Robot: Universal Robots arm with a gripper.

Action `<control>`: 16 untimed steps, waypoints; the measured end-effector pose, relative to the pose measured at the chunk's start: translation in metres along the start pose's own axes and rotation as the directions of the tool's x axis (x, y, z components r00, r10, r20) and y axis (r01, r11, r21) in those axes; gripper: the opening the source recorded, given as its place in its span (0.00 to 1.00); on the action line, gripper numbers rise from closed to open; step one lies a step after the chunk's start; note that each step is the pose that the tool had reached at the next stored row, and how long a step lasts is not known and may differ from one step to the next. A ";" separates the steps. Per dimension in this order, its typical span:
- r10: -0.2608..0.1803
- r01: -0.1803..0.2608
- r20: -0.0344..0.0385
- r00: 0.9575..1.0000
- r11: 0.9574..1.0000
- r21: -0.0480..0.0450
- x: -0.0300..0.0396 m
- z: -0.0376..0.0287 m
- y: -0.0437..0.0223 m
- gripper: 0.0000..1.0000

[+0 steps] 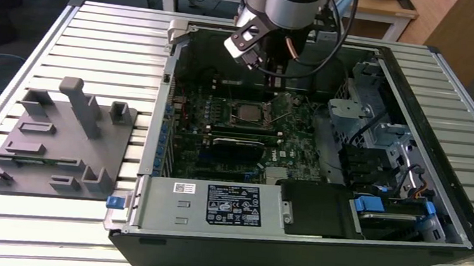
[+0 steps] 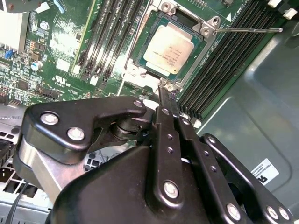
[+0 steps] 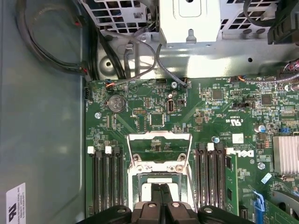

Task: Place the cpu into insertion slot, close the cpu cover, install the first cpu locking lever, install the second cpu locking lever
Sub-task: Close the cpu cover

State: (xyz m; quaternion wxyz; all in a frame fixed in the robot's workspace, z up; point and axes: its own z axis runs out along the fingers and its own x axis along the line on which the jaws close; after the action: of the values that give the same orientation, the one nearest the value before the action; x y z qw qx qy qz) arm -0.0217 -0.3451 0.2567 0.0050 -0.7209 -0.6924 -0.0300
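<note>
Over the green board [image 2: 60, 46], the gripper [image 2: 164, 89] is hovering, fingers pressed together and gripping nothing. The cpu [image 2: 168, 49] is sitting in the insertion slot [image 2: 208, 29], just beyond the fingertips.

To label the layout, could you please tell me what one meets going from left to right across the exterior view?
grey fixture plate → blue tab at the case edge → cpu → silver metal cage → wooden cabinet
</note>
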 end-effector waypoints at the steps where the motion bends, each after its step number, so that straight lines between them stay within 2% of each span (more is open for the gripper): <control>1: 0.000 0.000 0.000 1.000 1.000 0.000 0.0000 -0.0005 0.0000 0.10; 11: 0.000 0.000 0.000 1.000 1.000 0.000 0.0001 -0.0013 0.0002 0.10; 16: 0.000 0.000 0.000 1.000 1.000 0.000 0.0002 -0.0011 0.0040 0.10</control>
State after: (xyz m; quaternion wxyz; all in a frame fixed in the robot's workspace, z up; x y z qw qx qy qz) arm -0.0178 -0.3451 0.2579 0.0050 -0.7209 -0.6924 -0.0300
